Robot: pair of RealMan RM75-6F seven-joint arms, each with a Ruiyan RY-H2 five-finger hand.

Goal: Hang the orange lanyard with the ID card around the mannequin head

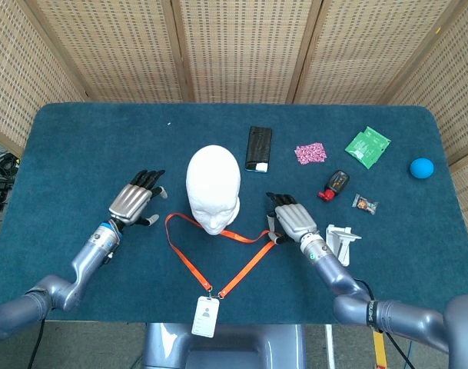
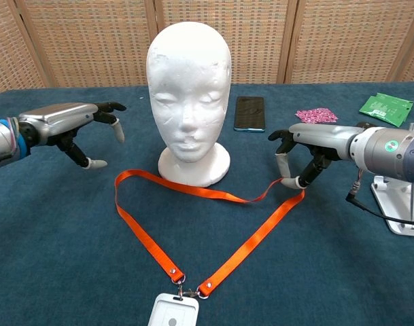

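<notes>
Orange strap sits pinched at its right-hand bend between the fingers [image 2: 286,163] of your right hand [image 1: 293,219], the thumb and a fingertip closing on the lanyard [image 2: 193,238] where it kinks just beside the mannequin head [image 2: 190,95]. Your left hand [image 1: 132,203] hovers over the tabletop [image 1: 87,146] on the other side of the head, fingers spread wide and holding nothing, near the lanyard's left corner but not touching it. From your grip the strap runs in a flat triangle on the blue cloth: one side passes along the front of the head's base, the other two slant down to the metal clips and the ID card [image 1: 206,316], which hangs over the near edge of the tabletop. The mannequin head stands upright at the centre, facing you, outside the loop. Beyond your right hand lie a white stand [image 1: 341,242], a red and black device [image 1: 336,184], a small wrapped sweet [image 1: 364,204], a pink patterned packet [image 1: 310,153], a green packet [image 1: 367,146], a black phone [image 1: 259,148] and a blue ball [image 1: 422,167].
</notes>
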